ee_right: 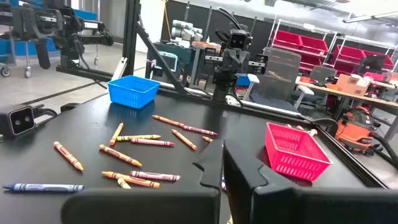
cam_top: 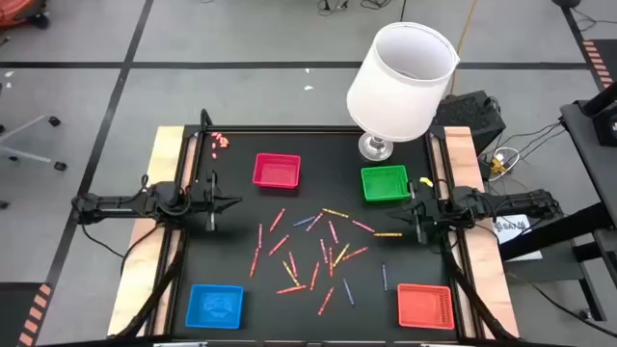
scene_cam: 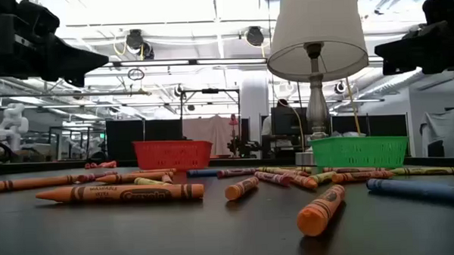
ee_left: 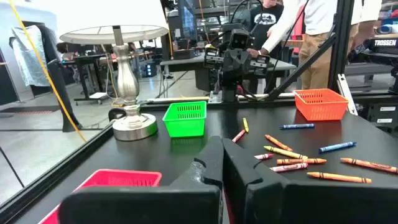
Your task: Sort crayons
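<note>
Open worktop (cam_top: 241, 226) at both side edges; crayons (cam_top: 313, 251) strewn mid-surface, lamp (cam_top: 400, 82) towering over green tray (cam_top: 384, 183).

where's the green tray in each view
High view: green tray right of centre, by the lamp base.
Low view: at right, under the lamp shade.
Left wrist view: centre, beside the lamp base.
Right wrist view: not in it.
Shared landmark: the lamp.
</note>
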You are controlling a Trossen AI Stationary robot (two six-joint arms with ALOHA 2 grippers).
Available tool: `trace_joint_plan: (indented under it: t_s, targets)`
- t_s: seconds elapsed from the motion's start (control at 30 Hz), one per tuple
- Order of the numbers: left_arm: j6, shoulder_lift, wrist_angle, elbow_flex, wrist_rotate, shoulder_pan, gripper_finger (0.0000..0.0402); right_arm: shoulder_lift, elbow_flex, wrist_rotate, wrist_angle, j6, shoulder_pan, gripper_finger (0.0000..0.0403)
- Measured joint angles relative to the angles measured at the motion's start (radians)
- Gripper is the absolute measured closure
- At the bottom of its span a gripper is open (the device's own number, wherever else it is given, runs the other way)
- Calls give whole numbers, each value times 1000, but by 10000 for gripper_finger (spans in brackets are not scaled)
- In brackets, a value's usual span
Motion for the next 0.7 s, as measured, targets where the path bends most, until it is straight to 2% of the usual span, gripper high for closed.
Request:
trace_joint_plan:
  t_s: [0.7]
  targets:
    - [0, 0, 0, 0, 0, 0, 402, 0, 0, 0, 0, 0, 0, 403]
